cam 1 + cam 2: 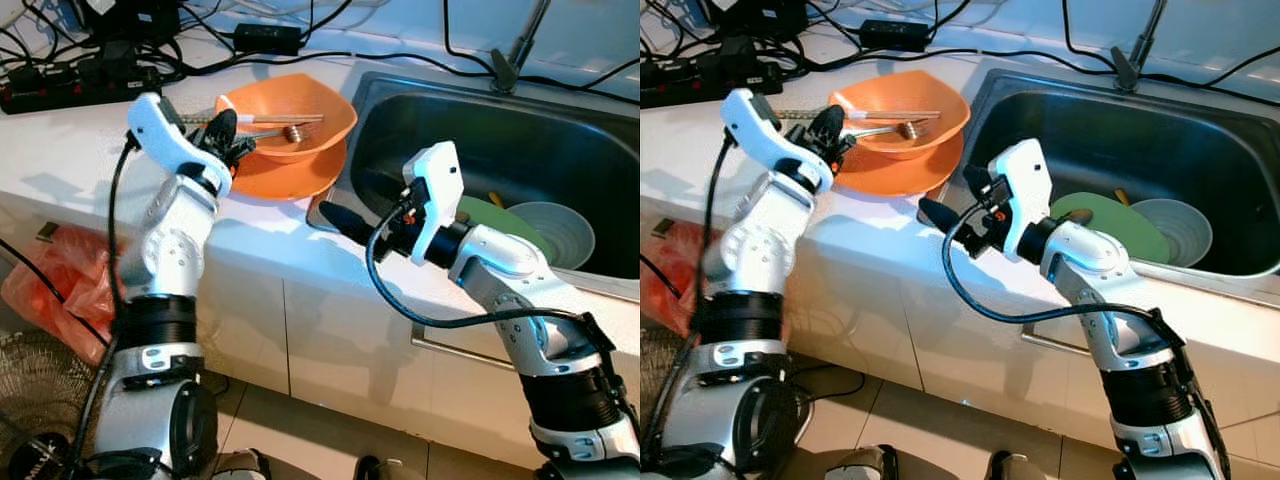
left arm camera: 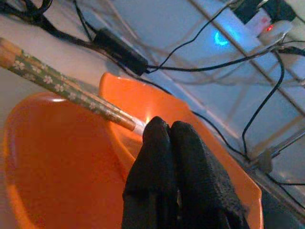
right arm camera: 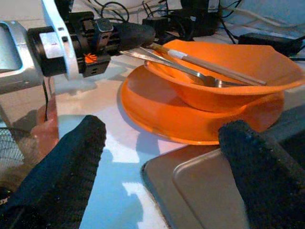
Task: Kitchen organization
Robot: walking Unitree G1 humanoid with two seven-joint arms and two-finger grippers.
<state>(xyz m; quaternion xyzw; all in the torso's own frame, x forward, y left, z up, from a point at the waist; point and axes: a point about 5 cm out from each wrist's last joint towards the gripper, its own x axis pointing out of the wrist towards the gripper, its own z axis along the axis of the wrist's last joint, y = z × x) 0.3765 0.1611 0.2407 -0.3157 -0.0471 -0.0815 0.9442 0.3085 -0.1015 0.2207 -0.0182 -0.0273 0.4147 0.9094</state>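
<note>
- The shallow orange plastic bowl point(image 1: 300, 115) is sitting on the flat orange plastic plate point(image 1: 290, 172), on the white table point(image 1: 80, 150) just beside the steel sink point(image 1: 420, 120), at about 11 o'clock from the robot's head.
- A pair of green flower-patterned chopsticks point(image 2: 66, 90) and a metal fork point(image 1: 290, 131) are lying across the bowl, their long axes running roughly from 9 to 3 o'clock, handles toward the left arm.
- The left gripper point(image 1: 228, 132) is sitting at the bowl's 9 o'clock rim; its black fingers point(image 2: 157, 162) are pressed together by the chopsticks' middle, though I cannot tell whether anything is actually pinched between them.
- The right gripper point(image 3: 162, 167) is hovering over the sink's near-left corner with its fingers spread wide apart, holding nothing; the stacked dishes are lying at its 12 o'clock in the right wrist view.
- The left arm is clearly the nearer one to the utensils, so I judge the coming move is hinging on it drawing them along their length toward 9 o'clock.
- A green plate point(image 1: 480, 215) and a pale bowl point(image 1: 555, 232) are resting in the sink.
</note>
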